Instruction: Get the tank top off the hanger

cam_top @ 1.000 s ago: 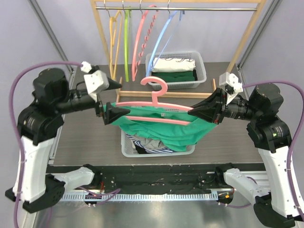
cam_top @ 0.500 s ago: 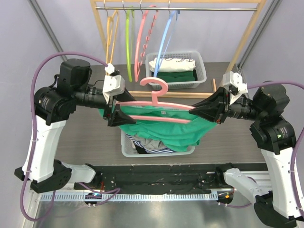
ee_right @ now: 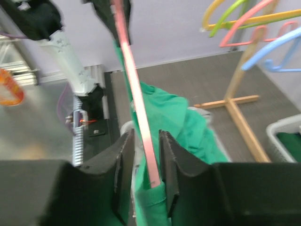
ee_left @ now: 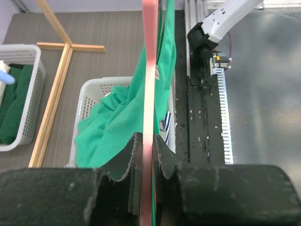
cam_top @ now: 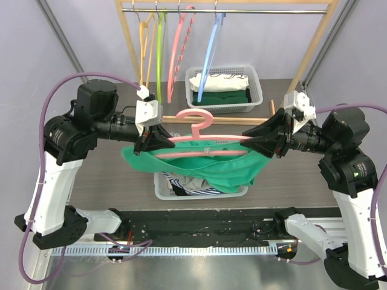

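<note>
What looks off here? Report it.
The green tank top hangs bunched and lopsided from the pink hanger, sagging toward the white basket below. The left gripper clamps one hanger end; the right gripper's fingers are parted around the other.

Note the pink hanger [cam_top: 208, 139] spanning level from left to right; your green tank top [cam_top: 211, 170] drapes beneath it, sagging lowest right of centre.

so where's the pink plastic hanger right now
Top view, centre: the pink plastic hanger is held in mid-air, left gripper pinching its left end and right gripper open around its right end, the green tank top draped from it over a white mesh basket.
</note>
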You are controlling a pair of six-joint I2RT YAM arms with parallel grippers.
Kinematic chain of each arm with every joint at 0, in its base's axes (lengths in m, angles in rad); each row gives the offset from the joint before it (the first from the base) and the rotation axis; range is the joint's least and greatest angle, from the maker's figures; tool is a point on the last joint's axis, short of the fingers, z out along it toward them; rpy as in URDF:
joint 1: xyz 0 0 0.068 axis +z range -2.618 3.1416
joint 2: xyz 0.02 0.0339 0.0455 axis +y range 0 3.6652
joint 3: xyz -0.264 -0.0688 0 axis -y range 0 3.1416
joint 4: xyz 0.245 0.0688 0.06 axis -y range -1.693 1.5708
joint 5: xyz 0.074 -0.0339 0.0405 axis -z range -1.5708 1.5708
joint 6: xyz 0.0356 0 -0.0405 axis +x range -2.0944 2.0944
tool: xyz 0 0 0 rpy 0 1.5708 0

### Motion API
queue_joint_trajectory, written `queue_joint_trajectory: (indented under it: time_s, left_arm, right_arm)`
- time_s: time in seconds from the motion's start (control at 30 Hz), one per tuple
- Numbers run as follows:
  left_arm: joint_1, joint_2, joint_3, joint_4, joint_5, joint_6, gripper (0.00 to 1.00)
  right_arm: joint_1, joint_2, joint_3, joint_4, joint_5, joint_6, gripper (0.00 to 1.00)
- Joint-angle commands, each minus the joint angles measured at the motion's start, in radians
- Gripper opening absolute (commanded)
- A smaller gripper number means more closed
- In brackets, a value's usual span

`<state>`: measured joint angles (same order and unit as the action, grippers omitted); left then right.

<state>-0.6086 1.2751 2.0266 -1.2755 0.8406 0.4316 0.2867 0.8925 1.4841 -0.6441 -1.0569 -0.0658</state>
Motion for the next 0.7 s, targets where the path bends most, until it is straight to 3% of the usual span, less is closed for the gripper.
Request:
queue_joint_trajectory:
  time_s: [0.0, 0.07, 0.13, 0.27, 0.33, 0.47, 0.67]
  left_arm:
    - [-0.013, -0.014, -0.005, 0.108, -0.158, -0.042, 0.07]
    - [-0.014, -0.025, -0.012, 0.148, -0.236, -0.037, 0.01]
    - [-0.014, -0.037, -0.016, 0.185, -0.32, -0.016, 0.0]
    - [-0.014, -0.039, 0.007, 0.173, -0.364, 0.016, 0.0]
    - [-0.014, -0.04, 0.007, 0.165, -0.364, 0.022, 0.0]
    - [-0.014, -0.042, 0.006, 0.146, -0.336, 0.021, 0.0]
    - [-0.014, -0.037, 0.023, 0.142, -0.281, -0.014, 0.0]
  right_arm:
    - [-0.001, -0.02, -0.002, 0.135, 0.175, 0.05, 0.48]
    - [-0.001, -0.041, -0.042, 0.162, 0.297, 0.064, 0.67]
    - [-0.001, -0.09, -0.092, 0.194, 0.397, 0.096, 0.75]
    - [0.0, -0.217, -0.191, 0.259, 0.737, 0.165, 0.76]
    - [0.0, -0.263, -0.249, 0.261, 0.802, 0.211, 0.75]
    - [-0.001, -0.378, -0.356, 0.235, 0.85, 0.274, 0.75]
    - [-0.001, -0.365, -0.508, 0.303, 0.808, 0.388, 0.77]
